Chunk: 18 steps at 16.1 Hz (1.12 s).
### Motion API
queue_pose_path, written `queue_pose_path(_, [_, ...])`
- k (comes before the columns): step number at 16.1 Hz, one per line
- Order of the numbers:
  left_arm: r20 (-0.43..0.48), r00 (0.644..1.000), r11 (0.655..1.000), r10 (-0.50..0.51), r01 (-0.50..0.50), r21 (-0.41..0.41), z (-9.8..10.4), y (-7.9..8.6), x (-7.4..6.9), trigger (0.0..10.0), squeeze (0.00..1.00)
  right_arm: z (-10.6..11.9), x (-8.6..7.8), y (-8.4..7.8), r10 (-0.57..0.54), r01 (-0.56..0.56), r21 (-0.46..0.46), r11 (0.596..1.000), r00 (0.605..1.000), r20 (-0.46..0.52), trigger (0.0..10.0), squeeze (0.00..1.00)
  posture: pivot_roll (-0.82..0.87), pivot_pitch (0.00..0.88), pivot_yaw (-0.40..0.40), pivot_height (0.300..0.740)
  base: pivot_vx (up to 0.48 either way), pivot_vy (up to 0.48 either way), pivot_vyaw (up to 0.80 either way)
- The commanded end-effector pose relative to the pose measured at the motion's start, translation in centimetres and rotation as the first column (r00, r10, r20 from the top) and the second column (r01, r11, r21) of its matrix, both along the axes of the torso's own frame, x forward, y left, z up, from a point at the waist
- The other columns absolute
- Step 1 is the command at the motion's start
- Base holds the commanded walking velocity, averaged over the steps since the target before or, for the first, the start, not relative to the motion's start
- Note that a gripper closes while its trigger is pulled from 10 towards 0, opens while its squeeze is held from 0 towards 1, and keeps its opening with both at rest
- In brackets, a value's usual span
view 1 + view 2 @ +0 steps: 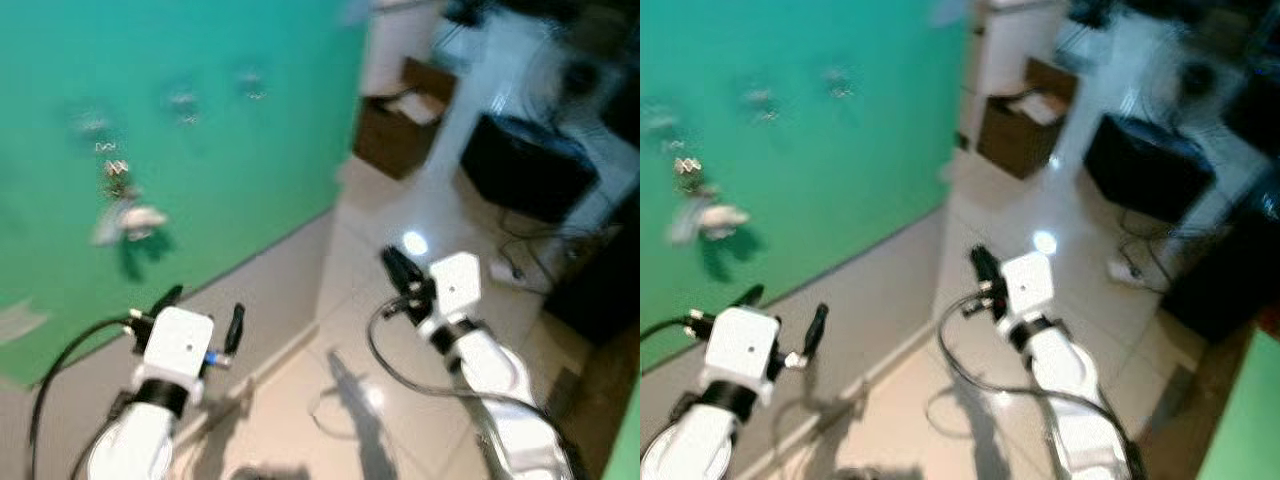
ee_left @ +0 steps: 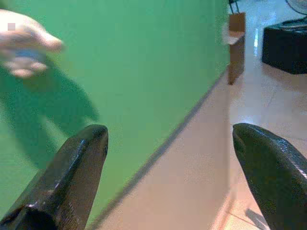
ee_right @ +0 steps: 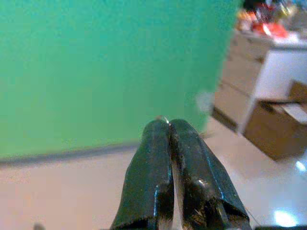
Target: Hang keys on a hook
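Green wall point(image 1: 220, 180) stands ahead of me on my left, with a row of small hooks point(image 1: 182, 100) high on it, blurred. The keys point(image 1: 127, 218) hang from one of them at the left end of the row, a pale bunch that throws a dark shadow on the paint just below. My left hand point(image 1: 200, 312) is raised in front of the grey skirting band under the wall; its two black fingers point(image 2: 72, 177) are spread wide apart with nothing between them, and in my left wrist view the pale bunch sits blurred against the wall ahead. My right hand point(image 1: 398, 268) is held out over the glossy tiled floor point(image 1: 420, 230), well apart from the wall. Its fingers point(image 3: 153, 182) are pressed together along their whole length, and I can make out nothing gripped between them. A brown cardboard box point(image 1: 395, 125) stands on the floor past the wall's far corner.
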<state>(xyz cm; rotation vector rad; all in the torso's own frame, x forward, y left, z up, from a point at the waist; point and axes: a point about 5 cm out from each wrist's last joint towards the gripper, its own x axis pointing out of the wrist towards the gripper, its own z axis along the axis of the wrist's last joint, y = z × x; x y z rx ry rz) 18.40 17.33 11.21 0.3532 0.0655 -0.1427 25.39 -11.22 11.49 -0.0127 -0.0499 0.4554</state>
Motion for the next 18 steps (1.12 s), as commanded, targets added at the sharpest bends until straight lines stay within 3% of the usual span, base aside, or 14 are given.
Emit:
queue_pose_path(1, [0.071,0.997,1.0,-0.019,0.021,-0.019,0.9,-0.6,1.0,10.0,0.0,0.1,0.4,-0.9,-0.045,0.045,0.02,0.999,0.999,-0.009,10.0,0.0,0.11,0.011,-0.066,0.74,0.0,0.0,0.8])
queue_pose_path(7, [0.107,0.991,0.995,-0.084,0.088,-0.037,2.0,-1.1,2.5,10.0,0.0,0.2,0.0,0.6,0.002,-0.001,0.079,0.997,1.0,-0.008,10.0,0.0,0.09,0.0,0.013,0.74,0.0,0.0,0.8])
queue_pose_path(12, [0.128,0.99,0.996,-0.055,0.063,-0.064,2.3,-1.1,3.1,10.0,0.0,0.5,-0.4,-0.1,-0.028,0.028,0.092,0.995,1.0,-0.011,10.0,0.0,0.08,0.003,0.017,0.74,0.0,0.0,0.8])
queue_pose_path(18, [0.151,0.988,0.997,-0.022,0.033,-0.072,2.3,-0.5,2.9,10.0,0.0,1.6,-1.2,-0.9,0.039,-0.038,0.077,0.996,0.999,-0.004,10.0,0.0,0.07,0.015,-0.024,0.74,0.0,0.0,0.8])
